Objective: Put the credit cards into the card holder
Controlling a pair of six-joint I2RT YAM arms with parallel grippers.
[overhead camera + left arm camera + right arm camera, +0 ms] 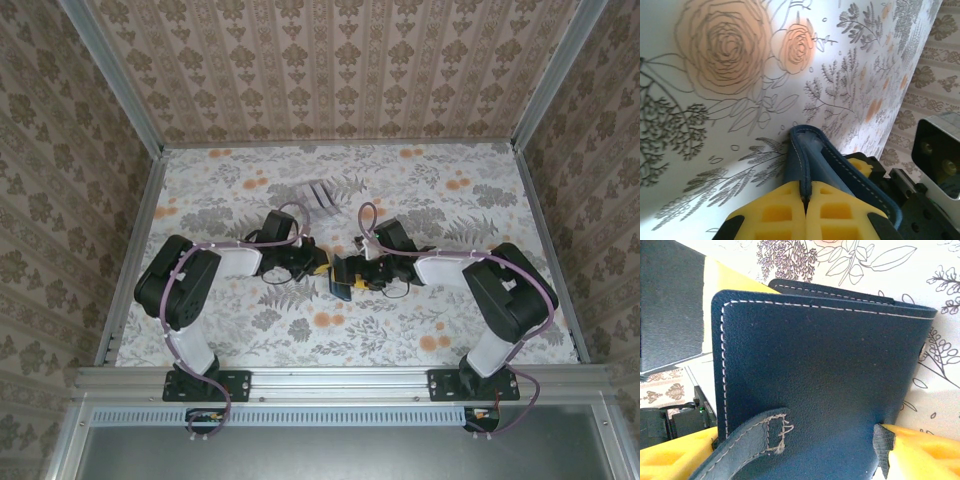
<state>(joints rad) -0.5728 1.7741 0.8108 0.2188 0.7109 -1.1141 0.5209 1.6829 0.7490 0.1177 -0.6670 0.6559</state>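
A: Card holder first. Looks?
B: Dark navy, pebbled grain like leather, with pale stitching close along the edges. Rectangular, corners rounded. A narrow tab of the same material crosses the lower part of the face, its end sewn down in a small stitched box.
A: Where is it?
B: Mid-table, between the two arms where they meet. It is held up on edge, not lying flat. Whether it touches the table, can't tell. From above it's a dark sliver between the grippers.
A: Left gripper?
B: Jaws together, clamped on the card holder. The two yellow pads meet on its stitched edge, and its leaves fan apart a little beyond the grip.
A: Right gripper?
B: Jaws wide apart, one yellow pad low on each side of the card holder's broad face. Whether either touches it, can't tell.
A: Anything inside the card holder?
B: Inside hidden. The leaves face each other and the gap between them is dark, so I can't tell the contents.
A: Other containers?
B: A pale see-through slotted rack toward the far side of the table, well apart from the card holder. Too small to tell what its slots hold.
A: Surface?
B: Floral print, grey fronds and orange blooms.
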